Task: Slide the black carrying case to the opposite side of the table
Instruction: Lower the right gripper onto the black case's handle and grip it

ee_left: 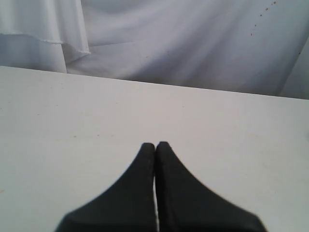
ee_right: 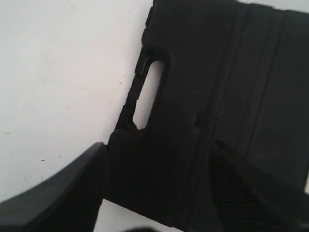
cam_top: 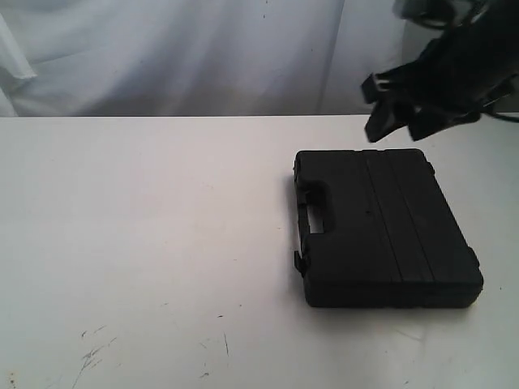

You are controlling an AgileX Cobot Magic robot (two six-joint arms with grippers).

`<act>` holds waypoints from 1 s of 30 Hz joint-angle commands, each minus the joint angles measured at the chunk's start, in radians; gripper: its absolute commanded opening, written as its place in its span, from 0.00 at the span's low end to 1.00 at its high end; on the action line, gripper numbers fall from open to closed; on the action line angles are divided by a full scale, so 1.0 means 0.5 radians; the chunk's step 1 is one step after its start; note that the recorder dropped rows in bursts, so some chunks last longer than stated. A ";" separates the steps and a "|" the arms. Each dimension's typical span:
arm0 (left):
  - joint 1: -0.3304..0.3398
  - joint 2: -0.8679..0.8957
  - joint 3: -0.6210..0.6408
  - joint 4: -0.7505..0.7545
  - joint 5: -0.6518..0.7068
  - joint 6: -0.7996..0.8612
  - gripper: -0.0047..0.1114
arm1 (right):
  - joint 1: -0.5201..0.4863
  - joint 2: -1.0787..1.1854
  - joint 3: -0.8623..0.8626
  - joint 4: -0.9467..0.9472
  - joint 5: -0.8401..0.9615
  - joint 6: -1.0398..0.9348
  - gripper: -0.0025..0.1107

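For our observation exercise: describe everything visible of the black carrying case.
The black carrying case is flat, rectangular, matte, seemingly plastic, with a ribbed lid and a cut-out handle and latches on its left edge. It lies closed on the white table, right of centre; only the table touches it.

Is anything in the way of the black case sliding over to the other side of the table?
Nothing visible. The black case lies on the right part of the table; the white top to its left shows only faint scuff marks. The right gripper hangs open above its far edge, nothing between.
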 commanded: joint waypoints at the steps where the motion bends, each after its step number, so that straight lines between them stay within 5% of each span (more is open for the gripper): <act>1: 0.004 -0.008 0.009 -0.006 0.003 -0.004 0.04 | 0.136 0.258 -0.137 -0.066 0.034 0.169 0.52; 15: 0.004 -0.008 0.009 -0.006 0.003 -0.004 0.04 | 0.467 0.673 -0.421 -0.330 -0.042 0.616 0.52; 30: 0.004 -0.008 0.009 -0.006 0.003 -0.004 0.04 | 0.495 1.006 -0.612 -0.386 -0.031 0.732 0.52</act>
